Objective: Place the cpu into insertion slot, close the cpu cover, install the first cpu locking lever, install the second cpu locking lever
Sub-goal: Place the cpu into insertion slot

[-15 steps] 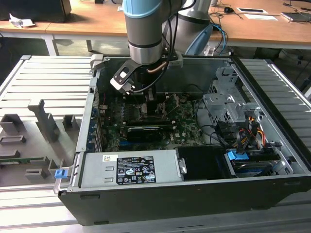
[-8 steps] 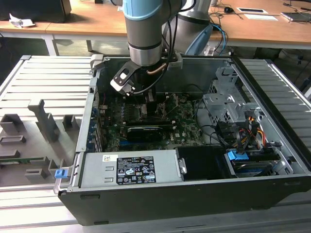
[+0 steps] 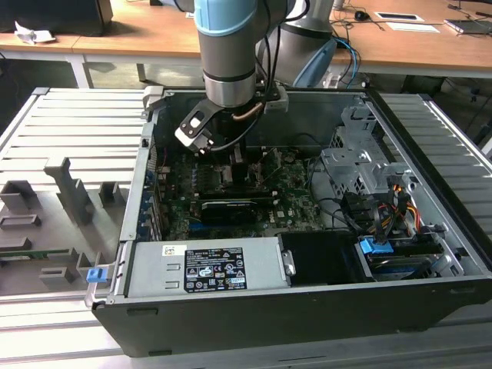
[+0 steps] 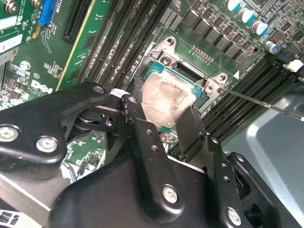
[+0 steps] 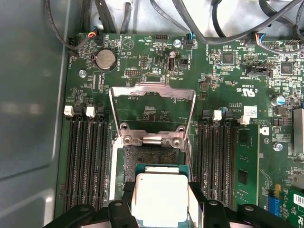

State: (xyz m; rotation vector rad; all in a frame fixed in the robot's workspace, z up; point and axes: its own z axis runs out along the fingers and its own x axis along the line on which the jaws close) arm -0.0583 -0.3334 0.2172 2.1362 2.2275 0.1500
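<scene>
Gripper [image 4: 164, 114] with cpu [image 5: 160, 199], open cover [image 5: 152, 90] beyond

Lit brightly and evenly from overhead, softly across the ribbed worktop [image 3: 54, 115]. Dim within the computer case [image 3: 307, 315], shaded under the arm [image 3: 227, 46]. Washed out by pale glare on the cpu [image 5: 159, 199] in the first wrist view.
</scene>
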